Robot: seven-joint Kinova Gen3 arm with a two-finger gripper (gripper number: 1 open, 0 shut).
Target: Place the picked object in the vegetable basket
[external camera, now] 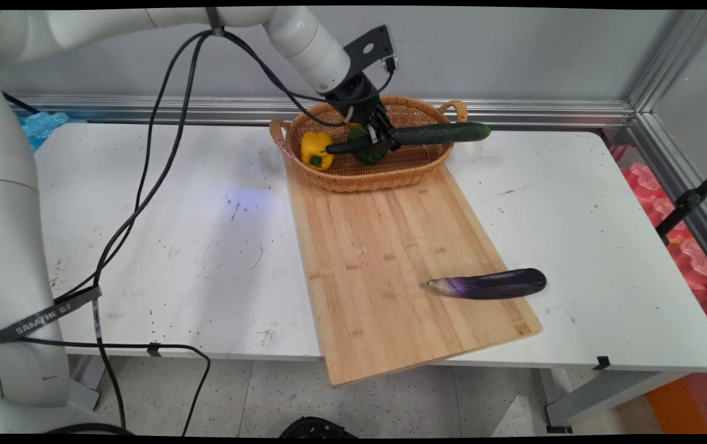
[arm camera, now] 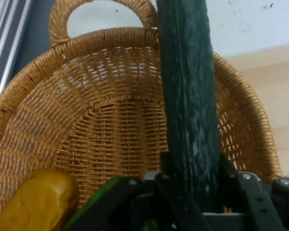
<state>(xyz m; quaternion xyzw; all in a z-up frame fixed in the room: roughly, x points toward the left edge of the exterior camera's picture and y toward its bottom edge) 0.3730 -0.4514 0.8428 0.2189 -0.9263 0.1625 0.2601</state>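
Pinching a cucumber point(external camera: 434, 134) crosswise, the fingers point(arm camera: 195, 185) are holding it level over the basket point(external camera: 353, 176) near the table's far edge.

A basket point(external camera: 353, 176) sits at the far end of a board point(external camera: 384, 259) on a table point(external camera: 174, 246). Over the basket, a gripper point(external camera: 384, 140) holds a cucumber point(external camera: 415, 135) crosswise, its right end reaching past the basket's rim. In the basket, a pepper point(external camera: 316, 150) lies at the left. Another pepper point(external camera: 366, 153) lies under the gripper. An eggplant point(external camera: 489, 284) lies on the board's near right edge.
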